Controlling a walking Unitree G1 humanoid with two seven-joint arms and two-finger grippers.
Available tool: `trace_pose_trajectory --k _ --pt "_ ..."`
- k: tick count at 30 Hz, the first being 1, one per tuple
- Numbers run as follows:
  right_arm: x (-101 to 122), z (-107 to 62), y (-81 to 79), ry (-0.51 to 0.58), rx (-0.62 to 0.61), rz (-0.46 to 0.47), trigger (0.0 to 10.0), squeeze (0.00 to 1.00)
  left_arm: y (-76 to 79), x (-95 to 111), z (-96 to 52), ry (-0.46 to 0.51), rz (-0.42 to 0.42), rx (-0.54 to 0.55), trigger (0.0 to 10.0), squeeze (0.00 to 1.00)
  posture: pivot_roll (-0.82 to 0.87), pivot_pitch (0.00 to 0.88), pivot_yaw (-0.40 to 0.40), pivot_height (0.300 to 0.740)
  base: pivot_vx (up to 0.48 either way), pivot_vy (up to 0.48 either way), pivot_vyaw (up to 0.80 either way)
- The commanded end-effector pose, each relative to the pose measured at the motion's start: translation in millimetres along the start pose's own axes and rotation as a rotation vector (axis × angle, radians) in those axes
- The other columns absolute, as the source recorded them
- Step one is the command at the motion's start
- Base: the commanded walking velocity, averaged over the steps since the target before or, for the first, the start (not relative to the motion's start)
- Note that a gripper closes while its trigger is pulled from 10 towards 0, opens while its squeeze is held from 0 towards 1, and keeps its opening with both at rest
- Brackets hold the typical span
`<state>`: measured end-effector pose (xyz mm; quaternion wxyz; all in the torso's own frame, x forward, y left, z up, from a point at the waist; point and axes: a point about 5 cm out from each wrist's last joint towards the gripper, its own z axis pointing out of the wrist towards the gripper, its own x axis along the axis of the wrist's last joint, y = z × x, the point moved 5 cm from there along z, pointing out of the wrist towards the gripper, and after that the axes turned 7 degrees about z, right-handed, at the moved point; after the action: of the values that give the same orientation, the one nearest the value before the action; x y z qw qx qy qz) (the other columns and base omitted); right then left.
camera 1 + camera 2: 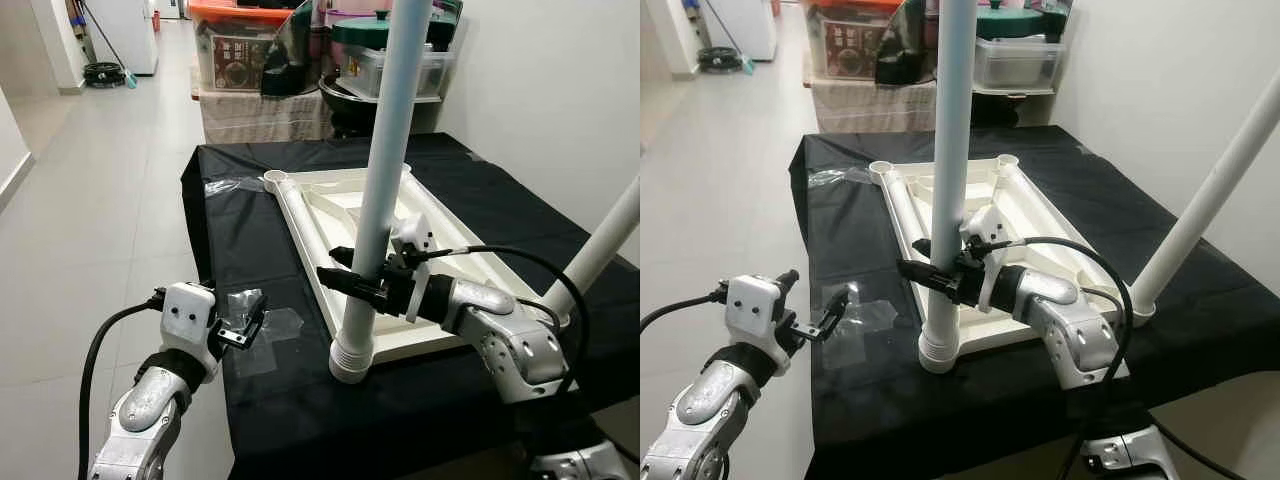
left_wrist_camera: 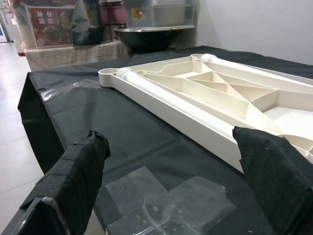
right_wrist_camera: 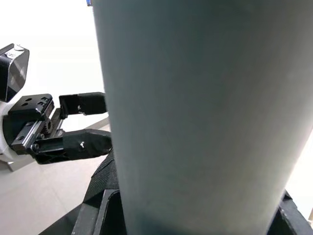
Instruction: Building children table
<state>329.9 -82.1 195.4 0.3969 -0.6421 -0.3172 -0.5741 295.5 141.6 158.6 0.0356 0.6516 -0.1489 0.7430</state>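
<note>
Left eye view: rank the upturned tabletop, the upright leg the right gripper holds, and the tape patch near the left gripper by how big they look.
1. Upturned tabletop
2. Upright leg, clamped by the right gripper; it runs out of frame, so its full length is unknown
3. Tape patch by the open left gripper, clearly smallest

a cream plastic tabletop (image 1: pixel 345 205) lies upside down on the black cloth, ribbed underside up. two white tubular legs (image 1: pixel 380 190) stand upright in its near corners.

Bright, even indoor light; soft shadows; sharp head views, blurred close-up wrist foregrounds.
</note>
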Motion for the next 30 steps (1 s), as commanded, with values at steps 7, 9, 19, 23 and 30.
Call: trace_pose_trajectory --k 7,9,19,23,30 --pt "-19.7 0.8 1.4 -0.009 -0.129 0.077 10.0 0.0 1.5 -7.5 -1.0 -0.025 -0.013 0.002 10.0 0.0 0.1 0.0 -0.086 0.74 0.0 0.0 0.0" --pt "-21.6 0.8 8.1 0.021 -0.236 0.1 10.0 0.0 3.7 -7.9 0.3 -0.025 -0.016 0.0 10.0 0.0 0.1 0.0 -0.086 0.74 0.0 0.0 0.0" --pt "-30.3 1.0 14.7 0.017 -0.409 0.053 10.0 0.0 0.9 -7.2 1.9 -0.021 -0.016 0.007 10.0 0.0 0.1 0.0 -0.084 0.74 0.0 0.0 0.0" --pt "-30.1 4.7 6.4 0.019 -0.418 -0.028 10.0 0.0 0.3 -7.1 1.4 -0.02 -0.016 0.013 10.0 0.0 0.1 0.0 -0.086 0.74 0.0 0.0 0.0" --pt "-37.8 2.1 7.8 -0.01 -0.516 -0.108 10.0 0.0 -1.4 -8.0 0.6 -0.021 -0.015 0.026 10.0 0.0 0.1 0.0 -0.092 0.74 0.0 0.0 0.0"
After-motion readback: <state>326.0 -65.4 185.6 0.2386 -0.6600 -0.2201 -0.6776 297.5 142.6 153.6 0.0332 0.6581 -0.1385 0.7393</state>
